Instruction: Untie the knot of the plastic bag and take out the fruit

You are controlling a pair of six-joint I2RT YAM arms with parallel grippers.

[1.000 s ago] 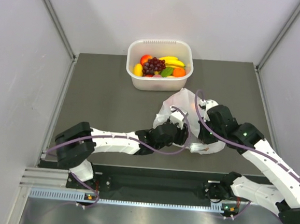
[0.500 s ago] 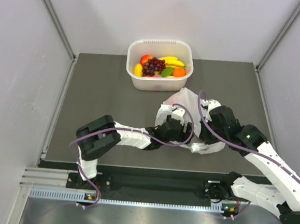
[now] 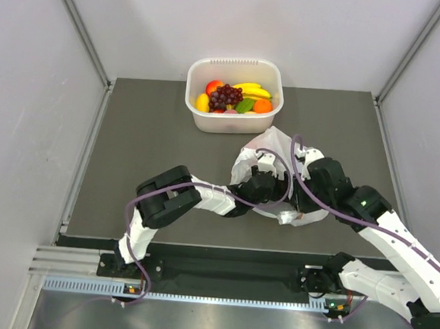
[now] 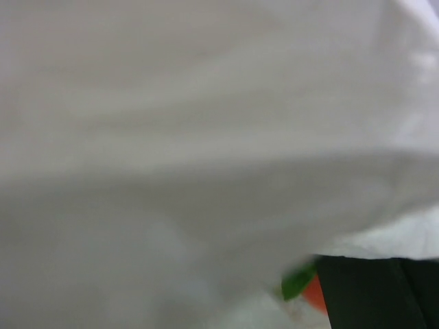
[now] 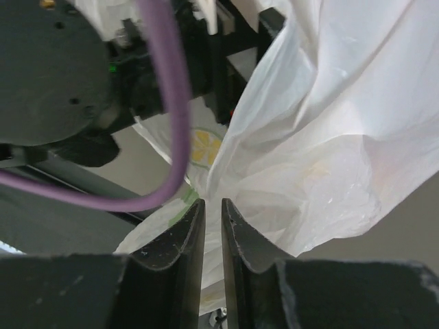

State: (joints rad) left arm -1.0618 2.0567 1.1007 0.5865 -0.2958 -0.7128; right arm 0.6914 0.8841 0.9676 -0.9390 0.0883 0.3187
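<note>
The plastic bag [image 3: 269,144] lies crumpled on the right half of the desk [image 3: 145,151], closer to the near edge than the far one. The white tub [image 3: 197,113] stands near it at the middle of the far edge. I cannot pick out the knot in any view. The film looks loose and billowed, so the neck is probably already undone.

Little of the fruit shows inside the bag. There is a scrap of green and orange [image 4: 305,286] under the film in the left wrist view and a yellow patch [image 5: 204,149] behind the film in the right wrist view.

The left gripper [image 3: 265,176] is pushed into the bag from the near-left side. Plastic smothers its camera, and its jaws stand almost fully open. The right gripper [image 5: 212,226] is at the bag's near-right flank. Its jaws stand a narrow slit apart at a fold, and whether any film is caught between them is unclear.

The step looks like reaching in for a piece of fruit. To do it well:

- The right arm should take a firm pinch of the rim and lift it up and away, so the mouth stays open.
- The left arm should slide along the desk under the film toward the orange piece, with its jaws spread wide.
- The left jaws should close only once bare fruit lies between them rather than a fold of plastic.
- The piece should come out slowly, or the light bag will be dragged along with it.
</note>
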